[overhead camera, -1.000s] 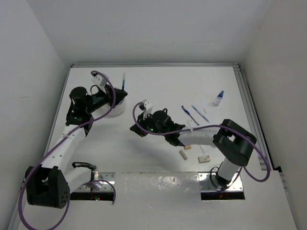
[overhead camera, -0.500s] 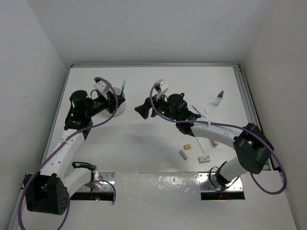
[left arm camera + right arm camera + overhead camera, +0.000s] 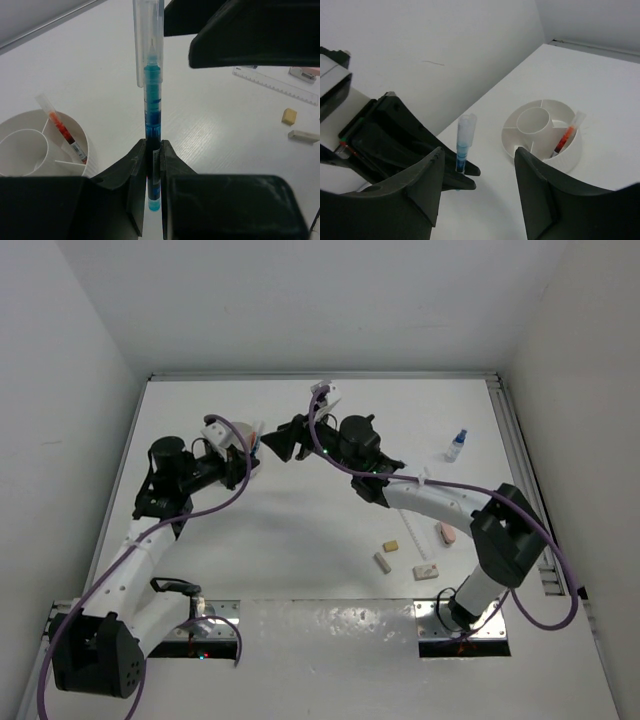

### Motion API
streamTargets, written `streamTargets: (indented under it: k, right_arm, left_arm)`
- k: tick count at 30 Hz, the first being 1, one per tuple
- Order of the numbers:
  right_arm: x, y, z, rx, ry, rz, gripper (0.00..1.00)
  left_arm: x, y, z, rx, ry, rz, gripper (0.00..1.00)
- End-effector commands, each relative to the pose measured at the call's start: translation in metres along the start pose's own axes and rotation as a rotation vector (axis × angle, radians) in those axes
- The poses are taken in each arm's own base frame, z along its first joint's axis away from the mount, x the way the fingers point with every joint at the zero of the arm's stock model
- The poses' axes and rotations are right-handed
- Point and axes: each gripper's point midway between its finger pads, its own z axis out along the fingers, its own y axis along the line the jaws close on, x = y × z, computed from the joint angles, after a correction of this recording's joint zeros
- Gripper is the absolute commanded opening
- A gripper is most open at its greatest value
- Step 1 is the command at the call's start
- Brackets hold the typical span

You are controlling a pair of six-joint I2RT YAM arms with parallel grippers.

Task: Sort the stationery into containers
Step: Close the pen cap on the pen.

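Note:
My left gripper (image 3: 152, 200) (image 3: 248, 452) is shut on the lower end of a blue pen (image 3: 151, 100), which stands upright above the table. The pen's clear cap points up. My right gripper (image 3: 480, 165) (image 3: 278, 443) faces it from the right, open, with the blue pen (image 3: 463, 145) just ahead of the gap between its fingers (image 3: 420, 185). The white tub (image 3: 30, 125) (image 3: 545, 135) stands beside the left gripper. It has divided compartments, and a red-orange pen (image 3: 62, 132) (image 3: 565, 137) leans in one of them.
On the table near the right arm lie a tan eraser (image 3: 391, 545), a white eraser (image 3: 382, 562), a pink eraser (image 3: 445, 533) and a small white item (image 3: 427, 570). A clear ruler (image 3: 275, 85) lies there too. A blue-capped bottle (image 3: 456, 445) stands at the back right.
My right arm swung from the table's middle to the back left, up to the left gripper, and its jaws opened. The left gripper moved down slightly, still holding the blue pen.

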Motion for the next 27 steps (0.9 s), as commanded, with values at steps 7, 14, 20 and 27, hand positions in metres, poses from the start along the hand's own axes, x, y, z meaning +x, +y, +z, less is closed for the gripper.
streamTargets:
  k: [7, 14, 20, 27]
  right_arm:
    - [-0.033, 0.018, 0.017, -0.059, -0.100, 0.038, 0.63]
    - [-0.033, 0.026, 0.030, -0.103, -0.100, 0.040, 0.43]
    - [-0.024, 0.023, 0.032, -0.096, -0.079, 0.058, 0.31]
    - [-0.016, 0.025, 0.031, -0.101, -0.064, 0.069, 0.09]
  left_arm:
    - [-0.005, -0.007, -0.004, 0.030, -0.030, 0.034, 0.00]
    - [-0.004, -0.010, -0.001, 0.051, -0.030, -0.005, 0.00]
    - [-0.010, -0.008, -0.001, 0.040, -0.044, -0.004, 0.00]
    - [-0.011, -0.008, 0.000, 0.041, -0.049, -0.014, 0.00]
